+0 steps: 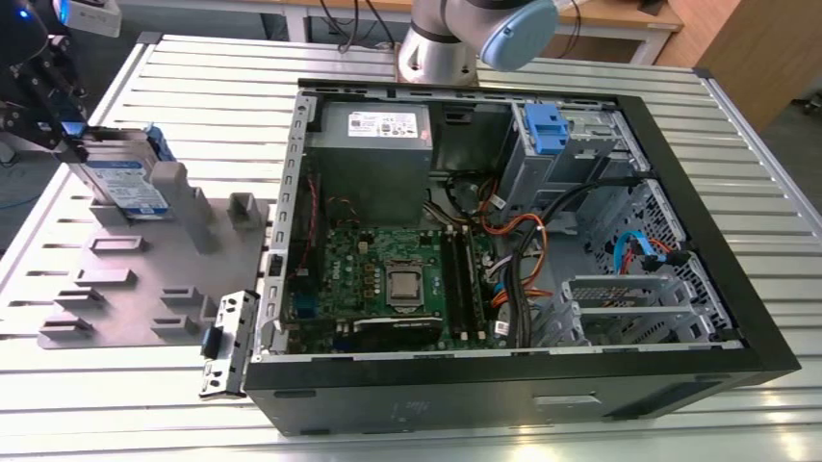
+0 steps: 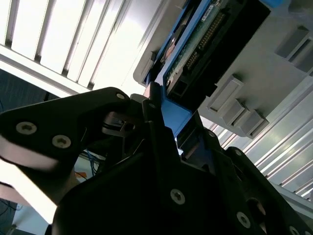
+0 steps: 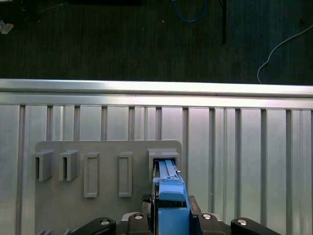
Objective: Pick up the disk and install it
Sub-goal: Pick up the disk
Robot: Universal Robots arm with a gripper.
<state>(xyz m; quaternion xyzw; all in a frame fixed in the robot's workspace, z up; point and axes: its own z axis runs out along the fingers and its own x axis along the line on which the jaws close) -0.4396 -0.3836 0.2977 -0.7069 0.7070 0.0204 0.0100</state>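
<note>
The disk [image 1: 129,183] stands on edge in a slot of the grey fixture plate [image 1: 129,279] at the exterior view's left, its white-and-blue label facing out. My black gripper [image 1: 73,144] reaches it from the far left end and is shut on the disk's blue side rail. In the second wrist view the gripper [image 2: 178,129] pinches the blue rail, with the disk's [image 2: 195,44] circuit-board side beyond it. In the first wrist view the disk [image 3: 168,188] shows edge-on between the two sides of the gripper [image 3: 170,218].
An open computer case [image 1: 514,375] lies on the slatted metal table at centre and right. It holds a motherboard, cables, a grey power-supply box [image 1: 372,125] and a drive cage with a blue latch [image 1: 546,130]. The arm's base [image 1: 444,48] stands behind the case.
</note>
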